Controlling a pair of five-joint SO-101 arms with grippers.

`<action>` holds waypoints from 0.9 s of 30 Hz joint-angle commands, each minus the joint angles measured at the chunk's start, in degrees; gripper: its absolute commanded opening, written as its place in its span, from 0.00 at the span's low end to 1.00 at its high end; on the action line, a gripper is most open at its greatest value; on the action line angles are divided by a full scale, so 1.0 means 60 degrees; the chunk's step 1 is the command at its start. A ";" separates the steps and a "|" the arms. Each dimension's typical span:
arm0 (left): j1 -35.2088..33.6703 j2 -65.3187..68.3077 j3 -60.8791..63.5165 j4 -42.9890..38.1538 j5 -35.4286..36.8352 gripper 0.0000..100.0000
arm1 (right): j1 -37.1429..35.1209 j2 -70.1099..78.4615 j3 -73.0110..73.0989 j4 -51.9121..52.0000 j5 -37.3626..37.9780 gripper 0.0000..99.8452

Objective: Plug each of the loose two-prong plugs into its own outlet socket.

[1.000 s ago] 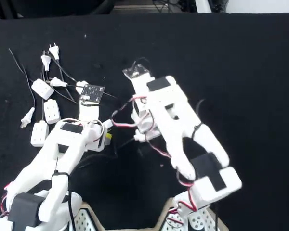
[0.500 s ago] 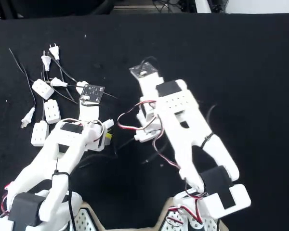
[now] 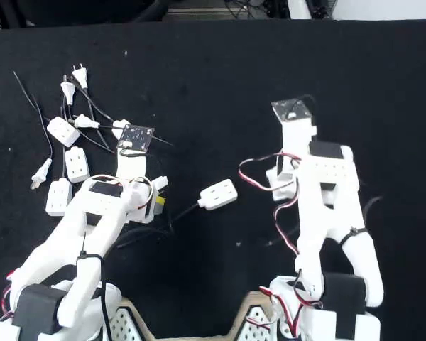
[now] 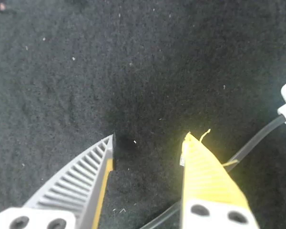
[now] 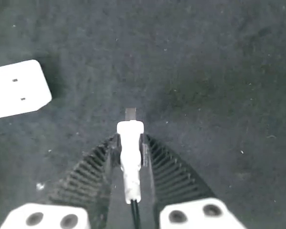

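While right gripper (image 5: 130, 139) clamps plug (image 5: 130, 167), socket (image 5: 16, 88) nearby

The black desk (image 3: 369, 78) lies open in front of the right hand (image 5: 130, 138) and out to its side. One white socket (image 3: 218, 194) lies between the two arms. Its cord (image 4: 255, 142) runs just beside the left hand (image 4: 148, 143). A heap of sockets, plugs and wires (image 3: 76, 163) crowds the far left.

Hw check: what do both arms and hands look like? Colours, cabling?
Left arm and right arm: white shells, black servo blocks, looping red-and-white wires. Left hand: one ribbed grey finger, one yellow finger. Right hand: two dark ribbed fingers, white base with screw holes.
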 commanded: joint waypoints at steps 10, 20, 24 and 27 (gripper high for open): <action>0.0051 -0.0044 -0.0154 -0.0103 -0.0015 0.23 | 0.0220 0.0081 0.0227 -0.0615 0.0044 0.01; 0.0110 -0.0044 -0.0154 -0.0117 -0.0015 0.23 | -0.0484 0.0154 -0.0271 0.1231 0.0103 0.01; 0.0110 -0.0044 -0.0154 -0.0117 -0.0015 0.23 | -0.0410 0.0154 -0.0139 -0.0396 0.0015 0.01; 0.0051 -0.0044 -0.0139 -0.0117 -0.0015 0.23 | -0.0469 0.0168 0.0037 -0.1377 -0.0352 0.01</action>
